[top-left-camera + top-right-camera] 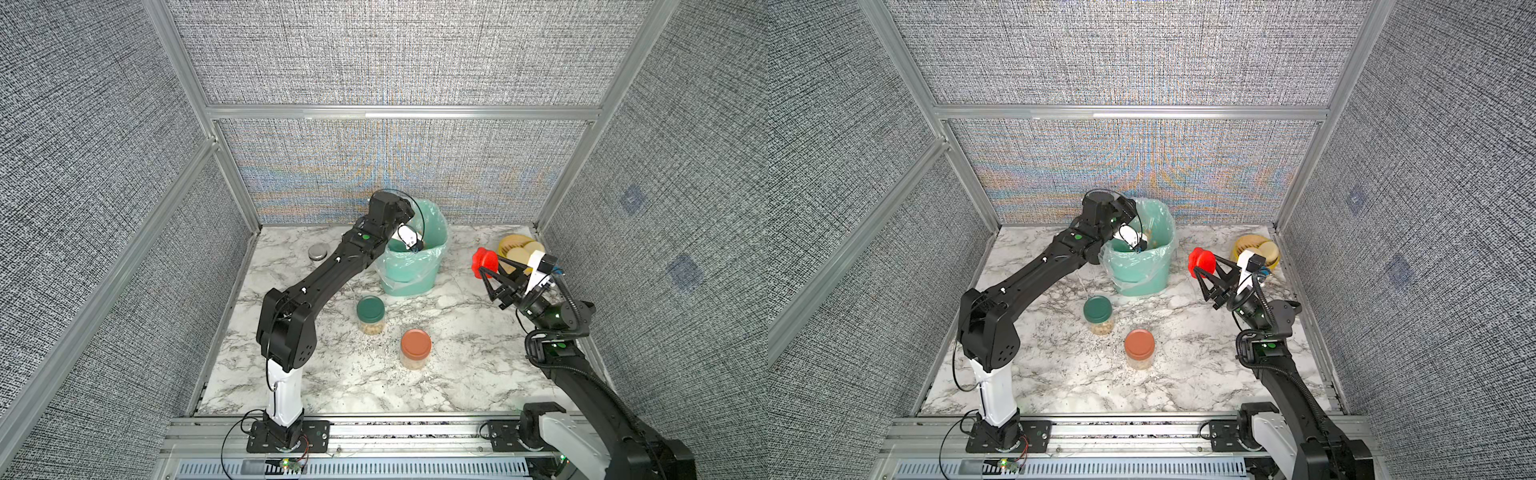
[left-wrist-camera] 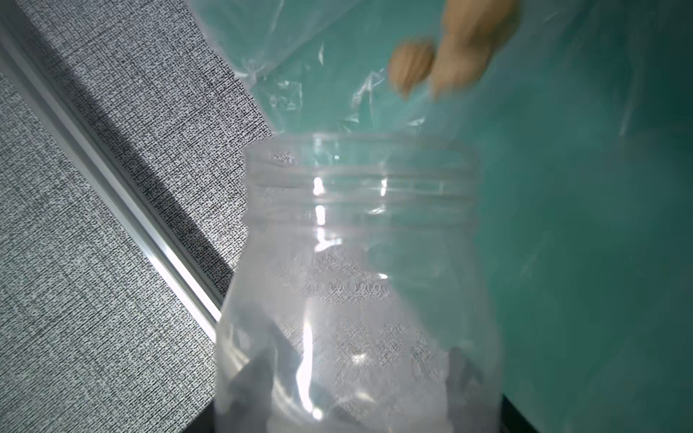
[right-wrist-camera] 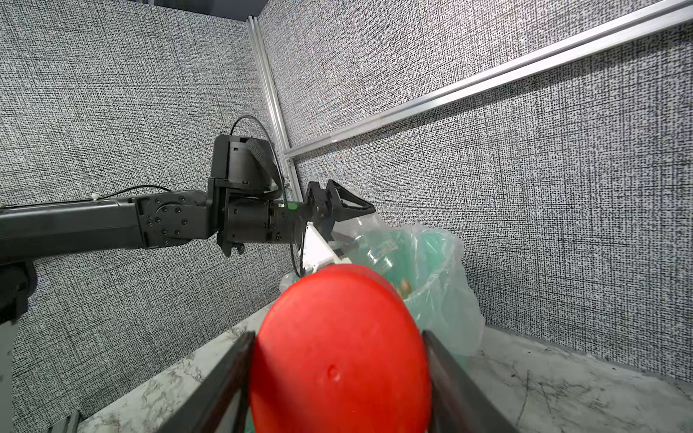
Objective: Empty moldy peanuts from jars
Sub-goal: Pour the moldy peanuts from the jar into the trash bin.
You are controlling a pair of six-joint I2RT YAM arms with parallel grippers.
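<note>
My left gripper [image 1: 414, 245] [image 1: 1139, 245] reaches over the green bin [image 1: 411, 270] [image 1: 1142, 274], shut on a clear lidless jar [image 2: 356, 281] tipped mouth-down into it. In the left wrist view, blurred tan peanuts [image 2: 412, 71] fall past the jar's mouth against the bin liner, and the jar looks empty. My right gripper [image 1: 486, 264] [image 3: 337, 337] hovers right of the bin, shut on the red lid [image 1: 484, 261] [image 1: 1200, 259] [image 3: 339, 352]. A green-lidded jar [image 1: 370, 313] [image 1: 1098, 313] and an orange-lidded jar [image 1: 415, 348] [image 1: 1139, 348], both holding peanuts, stand closed mid-table.
A silver-lidded tin [image 1: 318, 252] sits at the back left beside the left arm. A yellow plate of cream discs [image 1: 517, 247] [image 1: 1256, 249] lies in the back right corner behind the right gripper. Grey walls close in the marble table on three sides.
</note>
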